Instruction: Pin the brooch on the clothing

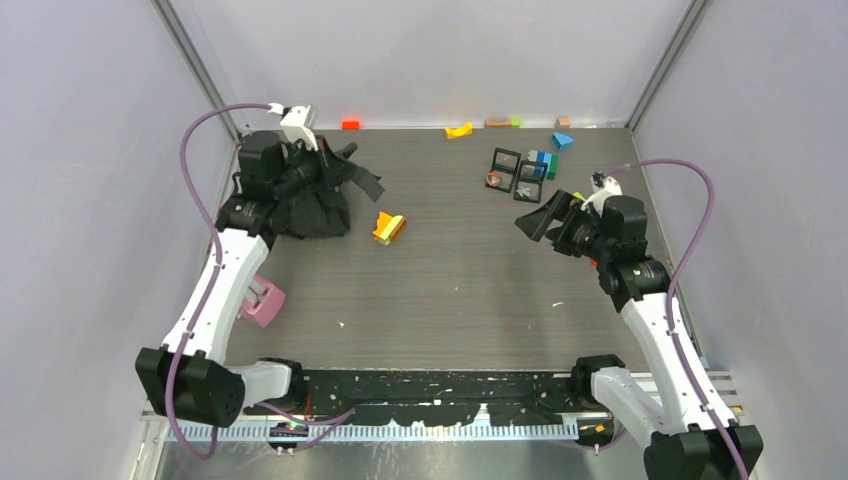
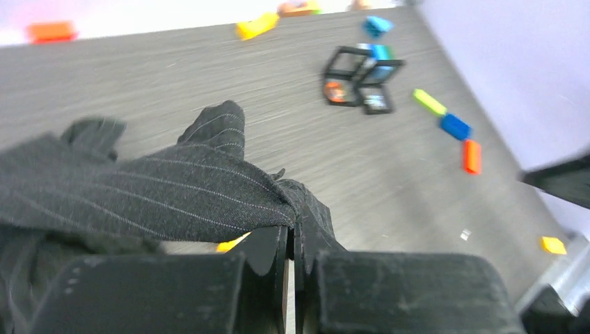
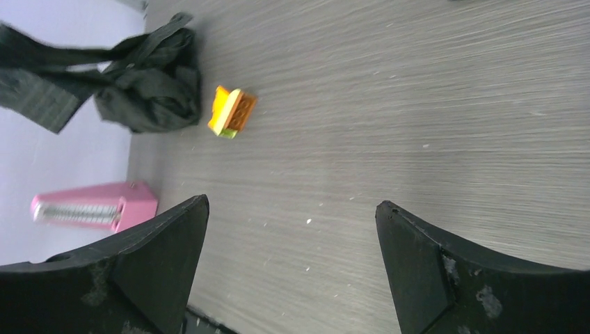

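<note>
Clothing: clothing, a dark pinstriped shirt, lies bunched in a heap at the far left of the counter, with one strip of cloth trailing out to the right.
Left pincer: left pincer is pressed together on a fold of the pinstriped cloth; in its wrist view the fabric is pulled taut from the jaws back toward the heap.
Near the heap: an orange-and-yellow block sits just beside the shirt on its right; a pink object lies nearer the arm bases on the left.
Black cases: a cluster of small open black cases stands well apart at the far right, among coloured blocks. One holds something orange-brown.
Brooch: not picked out for certain. The orange-brown item may be it, but it is too small to tell.
Right pincer: right pincer hangs over bare counter on the right with its jaws wide apart and nothing between them.
Step in hand: judged to be the start, taking hold of the shirt to spread it out. No pinning has been done.
Next move: likely drawing the gripped fold outward to open a flat patch of cloth, which calls for a slow, steady pull so that the fold does not slip. The free right pincer would then fetch the brooch from the cases.
</note>
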{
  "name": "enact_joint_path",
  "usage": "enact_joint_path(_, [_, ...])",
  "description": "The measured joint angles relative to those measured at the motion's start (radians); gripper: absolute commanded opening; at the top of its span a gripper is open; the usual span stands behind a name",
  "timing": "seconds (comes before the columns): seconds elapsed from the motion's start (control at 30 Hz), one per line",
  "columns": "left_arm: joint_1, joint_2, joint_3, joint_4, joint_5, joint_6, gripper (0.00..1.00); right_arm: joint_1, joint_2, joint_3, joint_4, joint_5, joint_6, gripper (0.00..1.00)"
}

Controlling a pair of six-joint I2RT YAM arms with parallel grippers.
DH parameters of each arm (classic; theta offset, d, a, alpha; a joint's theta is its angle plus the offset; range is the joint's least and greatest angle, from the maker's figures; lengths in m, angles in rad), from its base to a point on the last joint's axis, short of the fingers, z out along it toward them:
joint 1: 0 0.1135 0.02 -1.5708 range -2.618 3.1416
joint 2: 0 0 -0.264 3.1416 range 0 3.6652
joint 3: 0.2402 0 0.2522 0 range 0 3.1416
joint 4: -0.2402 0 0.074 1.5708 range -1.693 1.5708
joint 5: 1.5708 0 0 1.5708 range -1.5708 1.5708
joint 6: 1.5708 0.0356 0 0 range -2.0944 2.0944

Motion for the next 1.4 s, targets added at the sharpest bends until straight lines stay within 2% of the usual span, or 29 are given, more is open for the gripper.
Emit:
enact_joint_path(0.2, [-0.118,-0.048,0.04,0.0,0.241,0.005,0.0,0.113,0.059,0.036,0.021,-0.048,0.01,0.96])
enact_joint_path(0.37, [-0.335,-0.107,0.029,-0.005,0.363,0.035,0.01,0.147,0.061,0.083,0.021,0.011,0.026,0.96])
enact_joint_path(0.4, [-0.373,-0.115,0.024,-0.005,0.378,0.037,0.07,0.147,0.06,0.088,0.019,0.03,0.029,0.96])
enact_joint_path(0.43, [-0.401,-0.125,0.016,-0.004,0.397,0.041,0.18,0.147,0.057,0.094,0.012,0.055,0.034,0.96])
enact_joint_path(0.5, [-0.447,-0.144,-0.009,-0.01,0.433,0.055,0.47,0.147,0.053,0.103,-0.004,0.1,0.043,0.96])
enact_joint_path(0.53, [-0.462,-0.148,-0.021,-0.023,0.447,0.066,0.65,0.147,0.051,0.107,-0.012,0.121,0.047,0.96])
enact_joint_path(0.6, [-0.477,-0.149,-0.045,-0.066,0.447,0.089,0.84,0.147,0.051,0.115,-0.03,0.148,0.053,0.96])
enact_joint_path(0.67, [-0.48,-0.15,-0.066,-0.124,0.415,0.11,0.98,0.147,0.051,0.124,-0.048,0.167,0.065,0.96])
enact_joint_path(0.87, [-0.47,-0.212,-0.08,-0.303,0.116,0.121,1.0,0.178,0.105,0.151,-0.059,0.179,0.099,0.96])
enact_joint_path(1.0, [-0.391,-0.214,-0.058,-0.369,-0.032,0.093,1.0,0.262,0.192,0.153,-0.054,0.181,0.126,0.96])
enact_joint_path(1.13, [-0.23,-0.127,-0.065,-0.385,-0.077,0.039,1.0,0.392,0.318,0.151,-0.017,0.188,0.154,0.96])
enact_joint_path(1.27, [-0.061,-0.087,-0.172,-0.348,-0.084,-0.06,1.0,0.531,0.457,0.151,0.025,0.22,0.162,0.95])
enact_joint_path(1.4, [0.006,-0.083,-0.241,-0.272,-0.063,-0.165,1.0,0.61,0.582,0.164,0.041,0.247,0.156,0.95])
